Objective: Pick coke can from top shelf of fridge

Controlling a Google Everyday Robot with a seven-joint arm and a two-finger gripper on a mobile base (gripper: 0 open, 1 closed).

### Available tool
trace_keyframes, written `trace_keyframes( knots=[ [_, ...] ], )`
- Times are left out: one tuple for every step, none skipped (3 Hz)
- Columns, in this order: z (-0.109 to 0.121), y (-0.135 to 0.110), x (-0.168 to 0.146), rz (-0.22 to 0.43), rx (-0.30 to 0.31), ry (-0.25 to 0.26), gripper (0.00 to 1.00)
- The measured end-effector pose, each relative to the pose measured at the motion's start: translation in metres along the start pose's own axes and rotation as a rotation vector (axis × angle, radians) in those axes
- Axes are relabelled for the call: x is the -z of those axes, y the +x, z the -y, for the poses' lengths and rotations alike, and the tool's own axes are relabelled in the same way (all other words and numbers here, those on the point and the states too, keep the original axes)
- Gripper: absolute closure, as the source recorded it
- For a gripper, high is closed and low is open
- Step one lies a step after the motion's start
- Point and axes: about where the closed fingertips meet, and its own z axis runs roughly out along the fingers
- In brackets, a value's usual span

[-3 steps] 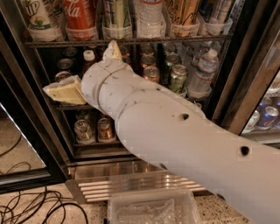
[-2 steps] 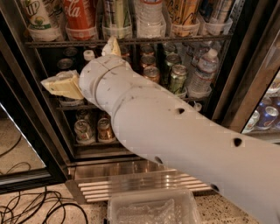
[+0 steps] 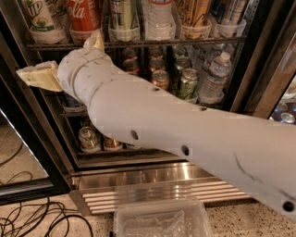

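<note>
The coke can [image 3: 83,14], red with white script, stands in a clear cup at the left of the top shelf [image 3: 185,42] of the fridge [image 3: 259,69]; its top is cut off by the picture's edge. My gripper [image 3: 60,54] is open and empty, just below and left of the can, in front of the shelf rail. One cream finger [image 3: 39,76] points left and the other [image 3: 96,41] points up to just under the can's cup. My white arm crosses the view from the lower right and hides much of the middle shelves.
A green-labelled can [image 3: 40,16] stands left of the coke can; a tall can [image 3: 124,16], a water bottle [image 3: 158,16] and a gold-orange can [image 3: 194,13] stand to its right. Cans [image 3: 160,77] and a bottle [image 3: 213,78] fill the lower shelf. A clear bin [image 3: 162,220] and cables [image 3: 27,222] lie on the floor.
My arm and gripper have moved left and a little up, bringing the upper finger closer under the coke can.
</note>
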Motion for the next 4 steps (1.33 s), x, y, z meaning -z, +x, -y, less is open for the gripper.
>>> trace_keyframes(
  knots=[
    [-0.001, -0.002, 0.0, 0.005, 0.001, 0.001, 0.0],
    [0.006, -0.01, -0.001, 0.017, 0.015, 0.03, 0.16],
    [0.015, -0.022, 0.002, 0.033, 0.044, 0.073, 0.25],
    [0.02, -0.033, 0.005, 0.046, 0.075, 0.116, 0.35]
  ],
)
